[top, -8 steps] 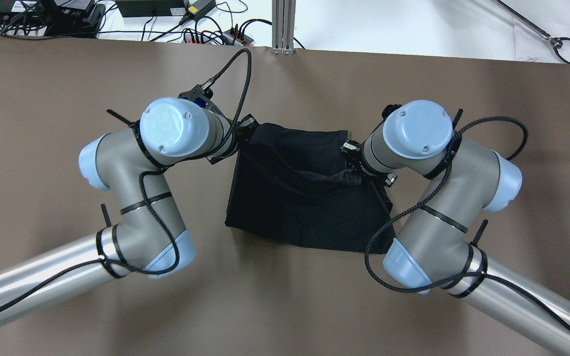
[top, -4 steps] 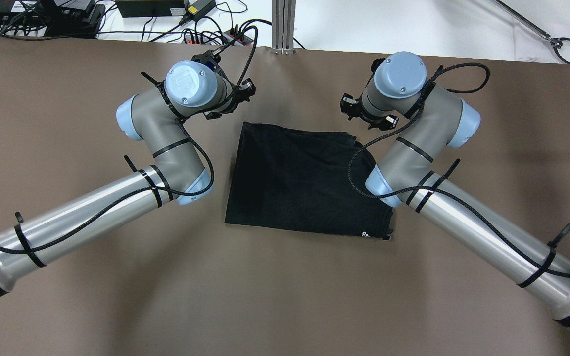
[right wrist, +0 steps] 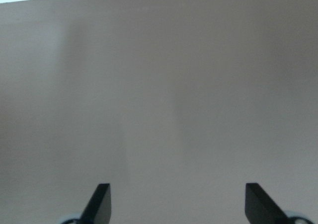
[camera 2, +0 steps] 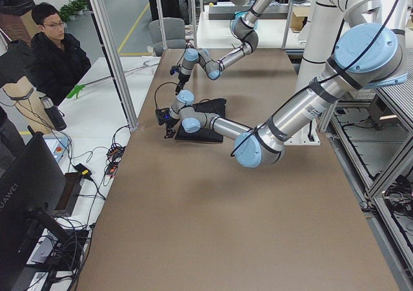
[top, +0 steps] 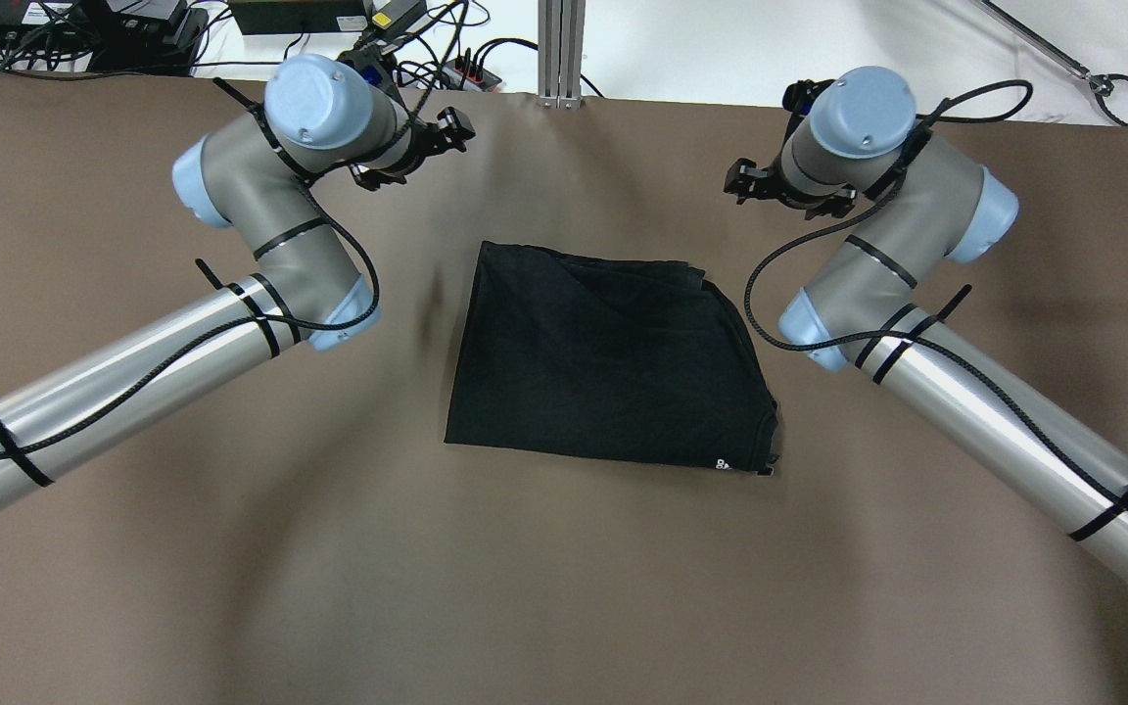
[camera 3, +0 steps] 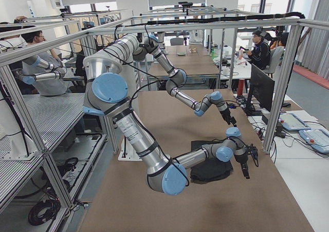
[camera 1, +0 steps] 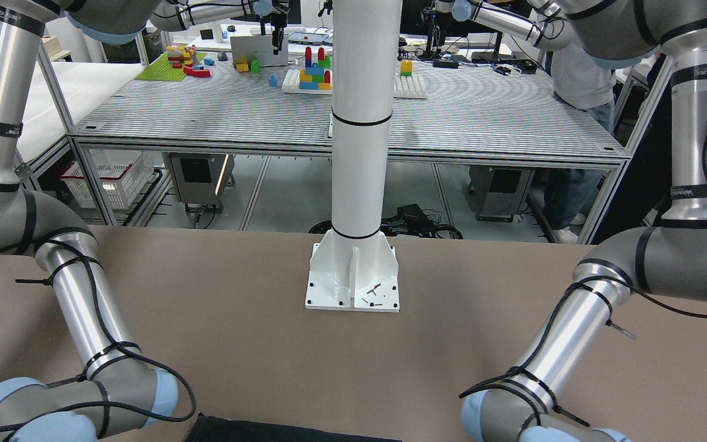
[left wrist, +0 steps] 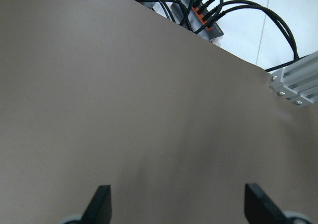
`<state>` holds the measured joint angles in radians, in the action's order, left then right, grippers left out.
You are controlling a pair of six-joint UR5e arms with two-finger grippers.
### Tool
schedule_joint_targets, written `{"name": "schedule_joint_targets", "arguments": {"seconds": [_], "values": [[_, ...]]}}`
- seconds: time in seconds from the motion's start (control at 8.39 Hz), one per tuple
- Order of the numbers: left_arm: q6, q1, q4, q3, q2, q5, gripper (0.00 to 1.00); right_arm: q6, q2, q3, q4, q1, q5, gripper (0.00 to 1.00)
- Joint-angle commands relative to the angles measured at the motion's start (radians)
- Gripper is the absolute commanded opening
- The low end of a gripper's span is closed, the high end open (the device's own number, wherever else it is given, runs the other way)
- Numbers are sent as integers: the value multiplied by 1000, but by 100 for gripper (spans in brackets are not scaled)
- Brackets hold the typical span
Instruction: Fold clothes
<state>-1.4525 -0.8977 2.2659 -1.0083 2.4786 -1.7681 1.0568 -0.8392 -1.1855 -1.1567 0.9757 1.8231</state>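
Brown desk (top: pixel 564 587) surface spread under everything, and the black garment (top: pixel 603 362) lay straight on it, in no basket or bin, roughly midway between the two arms. The left arm (top: pixel 133 372) reached past the garment's far left corner and the right arm (top: pixel 975 411) past its far right corner, both well apart from the cloth. My reading is that they stood off there so the fold could lie undisturbed.

The garment was a flat, nearly square packet with layered edges showing along its far side and right side. It looked like at least one fold was already made (how many layers, I could not tell). A small white label (top: pixel 721 463) showed at its corner nearest the robot, on the right.

The left fingers (left wrist: pixel 102 204) were spread wide with only bare desk between them, beyond the garment and toward the power strip (left wrist: pixel 198 23) at the desk's far edge. The right fingers (right wrist: pixel 102 201) were likewise parted and empty, over bare desk beyond the garment. A further fold would probably call for fresh grips on the edges.
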Motion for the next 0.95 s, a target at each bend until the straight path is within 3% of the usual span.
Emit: {"name": "schedule_joint_targets", "arguments": {"seconds": [0.0, 0.36, 0.6, 0.83], "values": [[519, -159, -118, -175, -211, -57, 94, -439, -105, -2, 5, 127, -4, 95], [1121, -376, -123, -207, -418, -60, 94, -865, -306, -19, 133, 298, -8, 95], [1321, -495, -115, -226, -509, -60, 94, -1077, -383, -51, 146, 432, -1, 95], [1434, -564, -115, -289, -610, -62, 94, -1152, -493, -164, 143, 491, 4, 95]]}}
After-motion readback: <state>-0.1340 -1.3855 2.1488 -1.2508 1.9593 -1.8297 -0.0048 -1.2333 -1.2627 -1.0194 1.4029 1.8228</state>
